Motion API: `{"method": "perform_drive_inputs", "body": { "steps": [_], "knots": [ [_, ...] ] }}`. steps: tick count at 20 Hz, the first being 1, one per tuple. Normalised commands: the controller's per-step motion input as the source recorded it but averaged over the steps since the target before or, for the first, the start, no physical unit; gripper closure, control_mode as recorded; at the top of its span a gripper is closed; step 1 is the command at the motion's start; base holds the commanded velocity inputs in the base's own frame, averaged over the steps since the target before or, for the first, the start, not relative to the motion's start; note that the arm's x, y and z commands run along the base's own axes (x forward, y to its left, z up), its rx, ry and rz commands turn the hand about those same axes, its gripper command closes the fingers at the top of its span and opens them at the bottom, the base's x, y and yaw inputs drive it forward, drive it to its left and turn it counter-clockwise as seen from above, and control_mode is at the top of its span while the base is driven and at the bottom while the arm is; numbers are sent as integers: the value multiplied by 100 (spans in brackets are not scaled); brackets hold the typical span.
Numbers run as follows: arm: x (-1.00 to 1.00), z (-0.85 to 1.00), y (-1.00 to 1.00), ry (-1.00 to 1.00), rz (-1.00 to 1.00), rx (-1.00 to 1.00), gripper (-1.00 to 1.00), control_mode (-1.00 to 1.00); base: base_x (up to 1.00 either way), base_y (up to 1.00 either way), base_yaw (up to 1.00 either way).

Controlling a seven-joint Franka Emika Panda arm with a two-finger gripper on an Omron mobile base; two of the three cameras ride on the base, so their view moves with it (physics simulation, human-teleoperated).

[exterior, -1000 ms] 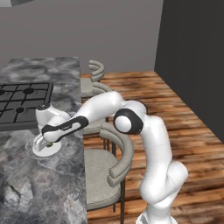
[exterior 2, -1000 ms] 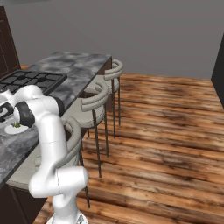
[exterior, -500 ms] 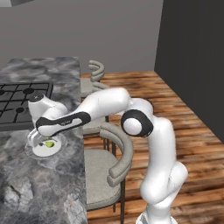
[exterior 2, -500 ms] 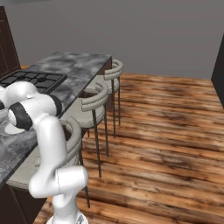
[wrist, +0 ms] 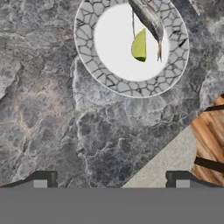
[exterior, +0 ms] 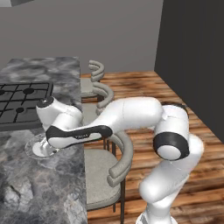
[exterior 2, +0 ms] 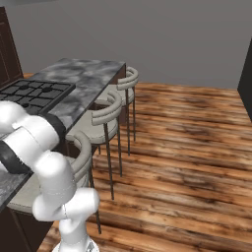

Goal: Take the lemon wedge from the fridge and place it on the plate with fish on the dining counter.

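walls: plain grey wall (exterior 2: 162, 34) | floor: brown wood planks (exterior 2: 187, 157) | seating: grey curved-back stools (exterior 2: 106, 120) in a row | appliance: black cooktop (exterior: 19, 98)

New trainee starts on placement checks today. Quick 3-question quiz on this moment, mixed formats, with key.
1. True or false: the lemon wedge lies on the plate.
2. In the hand view, what lies right beside the wedge? A) a fish B) a fork C) a cup
3. Fill in: the gripper has its fingers apart and holds ____.

Key: 1 true. 2 A; the fish sits on the plate with the wedge against it. 3 nothing; between the fingertips there are only the dining counter and part of a stool's seat.
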Motion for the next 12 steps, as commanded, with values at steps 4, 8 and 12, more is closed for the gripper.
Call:
{"method": "perform_drive_inputs", "body": {
  "steps": [4, 8, 12],
  "knots": [
    [-100, 3, -100, -4, 0, 17, -100, -100, 0, 0, 0],
    [-100, 27, -100, -17, 0, 14, -100, -100, 0, 0, 0],
    [-100, 0, -100, -48, 0, 0, -100, -100, 0, 0, 0]
  ]
}}
